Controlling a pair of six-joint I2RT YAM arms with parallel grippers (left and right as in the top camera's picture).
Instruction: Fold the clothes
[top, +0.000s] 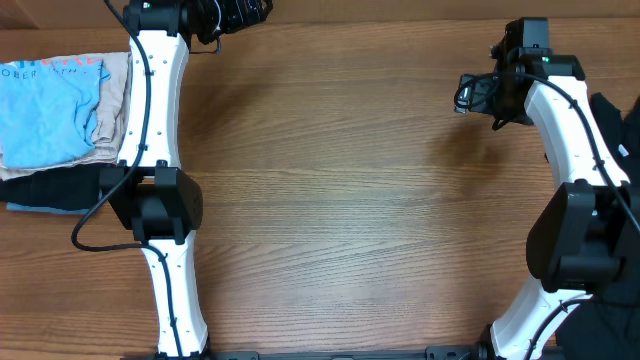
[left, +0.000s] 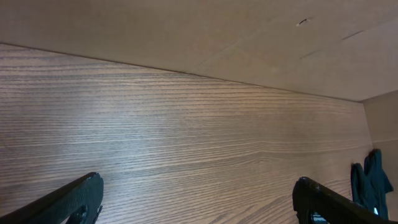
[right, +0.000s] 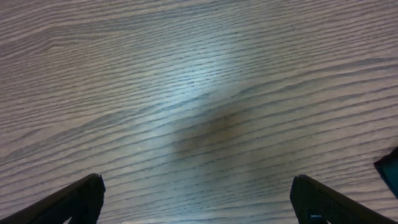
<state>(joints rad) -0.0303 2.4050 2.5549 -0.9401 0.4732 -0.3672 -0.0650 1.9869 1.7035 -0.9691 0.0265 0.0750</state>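
Your wood-grain counter (top: 350, 200) ran back to a beige wall (left: 186, 31). The light blue T-shirt (top: 45, 115) lay crumpled at its far left edge, atop a beige garment (top: 115, 100), with a black garment (top: 50, 185) touching the pile. Your left end effector (left: 199, 208) and right end effector (right: 199, 199) both stood wide open over bare wood

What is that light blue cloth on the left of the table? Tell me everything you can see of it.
It is a light blue T-shirt, soft cotton by its look, with dark lettering near its top edge. It lies bunched and wrinkled, not neatly folded, at the table's left edge. It rests on a beige garment, with a black garment along its lower side.
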